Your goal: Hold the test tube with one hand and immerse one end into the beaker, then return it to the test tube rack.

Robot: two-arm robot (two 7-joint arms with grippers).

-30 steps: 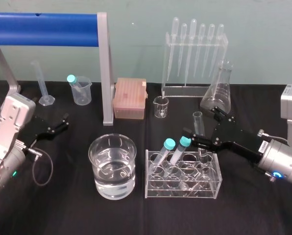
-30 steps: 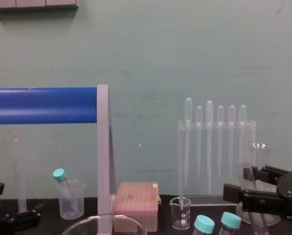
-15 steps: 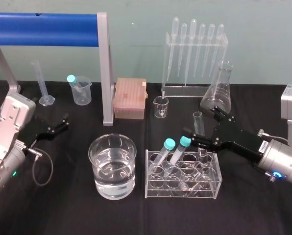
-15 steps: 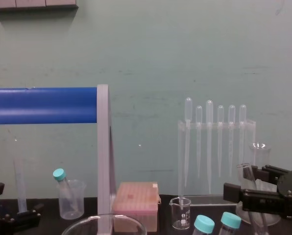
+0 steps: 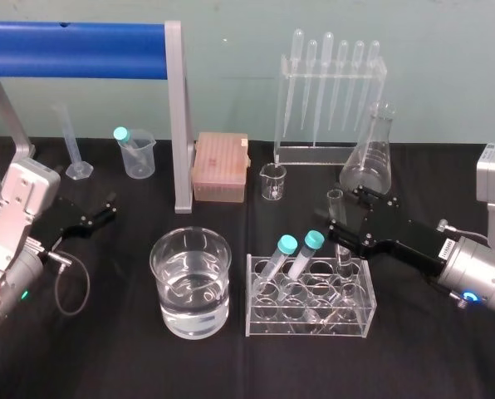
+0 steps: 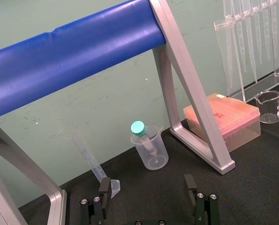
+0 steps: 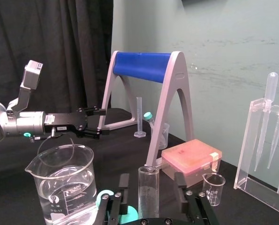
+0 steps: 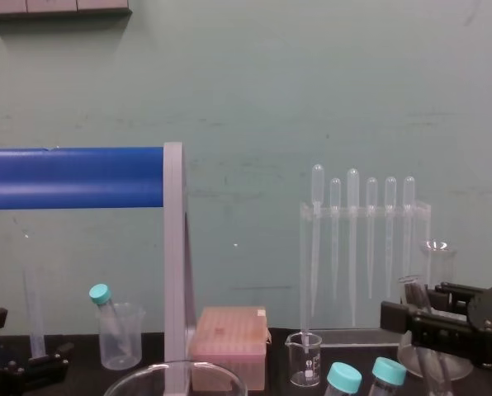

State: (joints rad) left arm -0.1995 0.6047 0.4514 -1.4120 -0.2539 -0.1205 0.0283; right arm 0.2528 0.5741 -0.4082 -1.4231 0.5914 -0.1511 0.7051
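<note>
The right gripper (image 5: 344,212), a black two-fingered claw on a long black wrist joined to a silver-white arm with a blue ring light, is positioned over the rear right part of the clear acrylic test tube rack (image 5: 314,322). The long, clear, uncapped glass test tube (image 5: 336,206) stands close to upright in a rear cell toward the right end of this rack, with its upper section between the gripper's fingers. In the right wrist view, the fingers (image 7: 179,183) are spread on either side of the test tube (image 7: 148,192), with a visible gap on each side; the claw straddles the tube without pinching it. Two teal-capped tubes (image 5: 307,249) lean in the rack cells to the left of the test tube. The very wide clear glass beaker (image 5: 190,287), partly filled with clear liquid, stands on the black table covering (image 5: 106,349) just to the left of the rack and apart from it; the right wrist view shows it (image 7: 60,183) in front of the gripper and to one side. A clear conical glass flask (image 5: 370,154) stands behind the right gripper. The left gripper (image 5: 102,212) is parked low at the left side of the table, well apart from the beaker, with its fingers (image 6: 104,187) spread and nothing between them.
</note>
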